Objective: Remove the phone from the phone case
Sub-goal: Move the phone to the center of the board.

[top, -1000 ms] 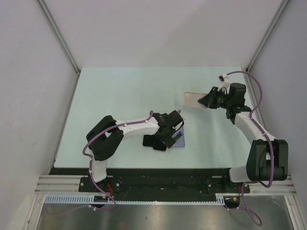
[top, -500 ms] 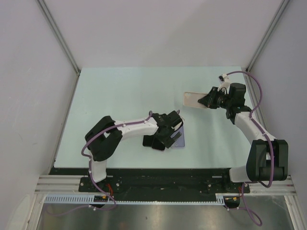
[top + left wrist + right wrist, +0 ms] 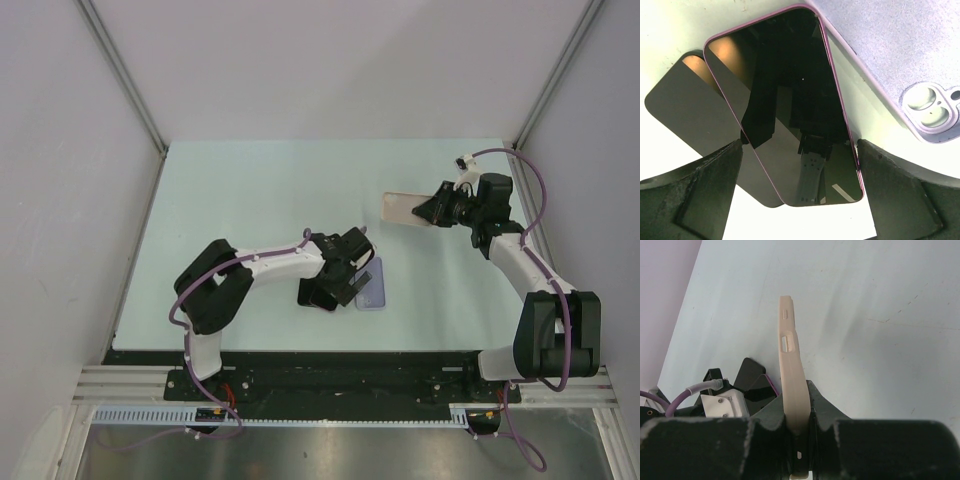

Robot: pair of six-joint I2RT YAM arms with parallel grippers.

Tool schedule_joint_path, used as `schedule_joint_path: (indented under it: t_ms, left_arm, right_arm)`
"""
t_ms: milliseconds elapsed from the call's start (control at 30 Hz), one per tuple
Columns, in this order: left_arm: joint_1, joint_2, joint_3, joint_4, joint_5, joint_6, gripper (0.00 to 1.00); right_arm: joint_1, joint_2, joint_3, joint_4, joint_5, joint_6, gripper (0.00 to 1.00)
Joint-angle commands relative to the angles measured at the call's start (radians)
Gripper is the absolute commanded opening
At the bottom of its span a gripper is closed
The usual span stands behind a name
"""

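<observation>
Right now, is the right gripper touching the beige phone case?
Touching. The right wrist view shows the right gripper shut on the beige phone case, its fingers pressed against both flat sides with no gap.

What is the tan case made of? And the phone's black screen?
The tan case looks like soft rubber or silicone, maybe plastic: dull, no shine, slightly bowed. The phone has a screen that looks like glossy glass: it reflects shapes like a mirror.

One beige phone case (image 3: 790,365), one dark-screened phone (image 3: 795,115) and one lavender phone (image 3: 890,50) case.
</observation>
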Motion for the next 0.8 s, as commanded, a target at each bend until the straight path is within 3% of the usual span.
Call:
schedule_joint_path:
  t_ms: [0, 233, 333, 367, 467, 600, 767]
  left_arm:
    - [0.003, -0.015, 0.008, 0.004, 0.021, 0.015, 1.0]
    - [0.003, 0.014, 0.015, 0.001, 0.049, 0.02, 0.97]
    - [0.003, 0.025, 0.019, 0.001, 0.055, 0.023, 0.76]
    - [0.003, 0.025, 0.021, 0.001, 0.057, 0.023, 0.62]
    - [0.003, 0.022, 0.018, 0.001, 0.046, 0.02, 0.46]
    - [0.002, 0.016, 0.013, 0.002, 0.025, 0.015, 0.35]
    - [0.002, 0.011, 0.012, 0.002, 0.008, 0.014, 0.34]
  right_arm:
    - [0.005, -0.013, 0.017, 0.031, -0.012, 0.007, 0.0]
    - [0.005, -0.014, 0.017, 0.034, -0.016, 0.009, 0.0]
    - [0.005, -0.016, 0.017, 0.033, -0.014, 0.01, 0.0]
    - [0.005, -0.016, 0.017, 0.031, -0.016, 0.009, 0.0]
    - [0.005, -0.016, 0.017, 0.034, -0.016, 0.01, 0.0]
    - [0.003, -0.016, 0.017, 0.034, -0.017, 0.013, 0.0]
    - [0.005, -0.019, 0.017, 0.036, -0.02, 0.015, 0.0]
